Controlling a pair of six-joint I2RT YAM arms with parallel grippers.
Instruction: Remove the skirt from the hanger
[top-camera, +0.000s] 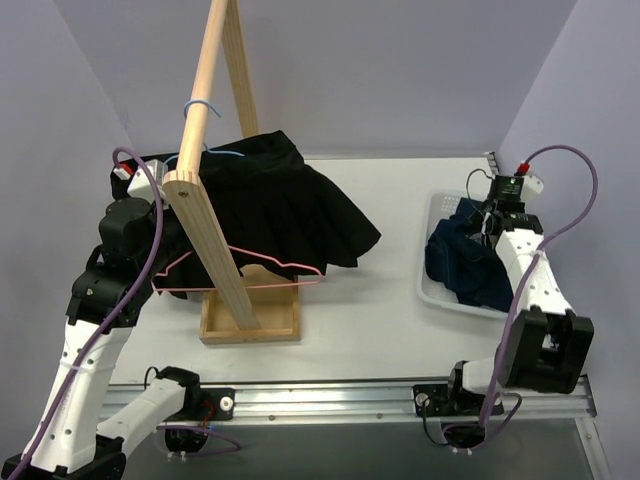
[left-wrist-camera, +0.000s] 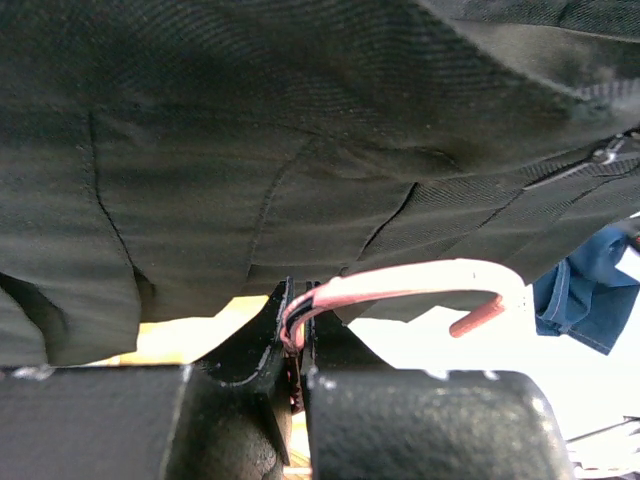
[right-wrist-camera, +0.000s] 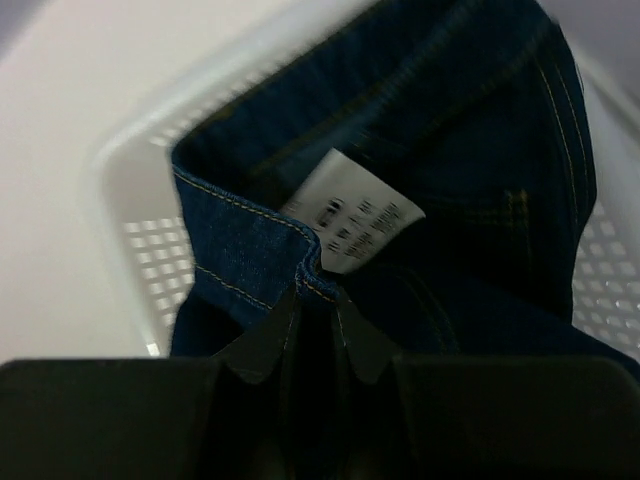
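Beside the rack (top-camera: 205, 120), the left gripper (left-wrist-camera: 298, 335) clamps the pink hanger (left-wrist-camera: 420, 278) under the skirt (left-wrist-camera: 300, 150).
The skirt hangs against the rack, above the table (top-camera: 380, 300), hung on the blue hanger; whether it is fastened to the hanger I cannot tell; the right gripper (right-wrist-camera: 318, 300) is closed on denim (right-wrist-camera: 450, 150) in the basket (right-wrist-camera: 130, 200), well apart. To do this well, the left should hold the wire firm; the right should drop the denim in the basket.
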